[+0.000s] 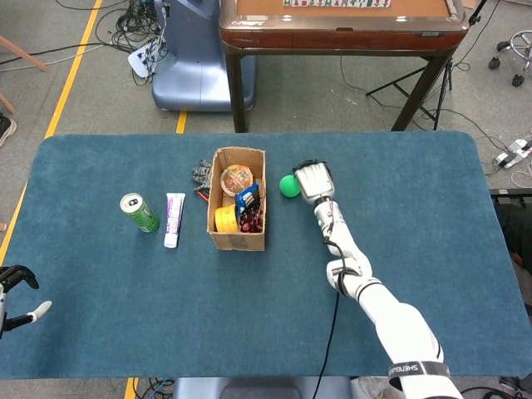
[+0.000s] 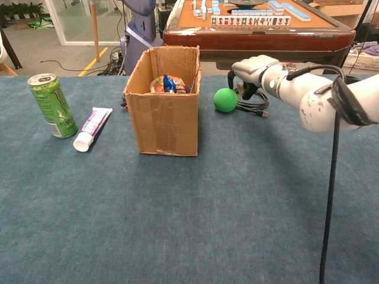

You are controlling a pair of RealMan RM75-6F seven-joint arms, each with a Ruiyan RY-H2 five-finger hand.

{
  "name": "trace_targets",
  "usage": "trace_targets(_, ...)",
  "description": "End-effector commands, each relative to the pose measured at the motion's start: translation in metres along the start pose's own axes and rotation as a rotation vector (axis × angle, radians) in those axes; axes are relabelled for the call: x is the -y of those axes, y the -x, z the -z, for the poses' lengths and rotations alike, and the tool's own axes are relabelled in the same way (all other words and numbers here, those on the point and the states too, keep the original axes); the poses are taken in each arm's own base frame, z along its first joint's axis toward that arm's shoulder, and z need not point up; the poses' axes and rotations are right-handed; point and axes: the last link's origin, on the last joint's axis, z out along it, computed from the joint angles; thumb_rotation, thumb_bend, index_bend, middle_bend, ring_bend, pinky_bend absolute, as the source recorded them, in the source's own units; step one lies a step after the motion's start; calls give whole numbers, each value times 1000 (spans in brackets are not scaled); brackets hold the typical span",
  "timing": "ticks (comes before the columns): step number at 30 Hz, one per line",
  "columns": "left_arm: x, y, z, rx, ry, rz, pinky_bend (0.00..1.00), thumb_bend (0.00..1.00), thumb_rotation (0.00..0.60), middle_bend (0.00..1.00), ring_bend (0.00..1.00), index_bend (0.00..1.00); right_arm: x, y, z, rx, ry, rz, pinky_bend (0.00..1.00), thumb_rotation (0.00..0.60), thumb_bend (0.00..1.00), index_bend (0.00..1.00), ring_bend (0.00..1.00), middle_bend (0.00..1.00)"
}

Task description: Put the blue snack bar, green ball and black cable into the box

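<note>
The green ball (image 1: 288, 185) (image 2: 225, 99) lies on the blue cloth just right of the cardboard box (image 1: 235, 239) (image 2: 163, 124). My right hand (image 1: 314, 180) (image 2: 251, 70) hovers right beside the ball and over the coiled black cable (image 2: 253, 102). Its fingers point down towards the cable, apart, with nothing held. In the head view the hand hides most of the cable. The blue snack bar (image 1: 247, 197) (image 2: 173, 83) sits inside the box. My left hand (image 1: 17, 287) is at the table's near left edge, fingers apart and empty.
A green can (image 1: 140, 212) (image 2: 52, 105) and a toothpaste tube (image 1: 173, 219) (image 2: 92, 128) lie left of the box. A small dark object (image 1: 201, 174) sits at the box's far left corner. The box also holds a bowl, a yellow roll and a red item. A wooden table (image 1: 341, 25) stands beyond.
</note>
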Motion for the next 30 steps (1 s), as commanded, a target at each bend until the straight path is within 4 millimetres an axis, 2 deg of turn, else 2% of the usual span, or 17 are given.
trace_targets(1,-1,1,0,3,3,-2,681,76,600,461,374,566,-8,4,7,-9,-16,26,1000,600,830,321,1000,1000)
trace_targets(5,-2,3,-1,9,5,-7,681,76,600,461,374,565,-16,7,18,-21,-45,55,1000,600,830,325,1000,1000)
trace_targets(12,-3,7,-1,23,10,-13,681,76,600,461,374,565,-35,5,52,-32,-86,87,1000,600,830,361,1000,1000)
trace_targets(18,-5,11,-2,36,16,-19,681,76,600,461,374,565,-42,-8,76,-69,-99,70,1000,600,829,403,1000,1000)
trace_targets(24,-6,13,-2,42,18,-21,681,76,600,461,374,565,-42,-24,87,-142,-107,42,1000,600,826,426,992,1000)
trace_targets(26,-6,13,-2,40,18,-21,681,76,600,461,374,565,-42,-28,88,-174,-107,42,1000,600,774,435,962,1000)
trace_targets(28,-6,13,-2,40,18,-21,681,76,600,461,374,565,-42,-31,88,-211,-105,44,984,600,665,438,913,998)
trace_targets(30,-6,13,-2,41,18,-22,681,76,600,461,374,565,-41,-31,86,-231,-101,44,914,600,490,438,826,946)
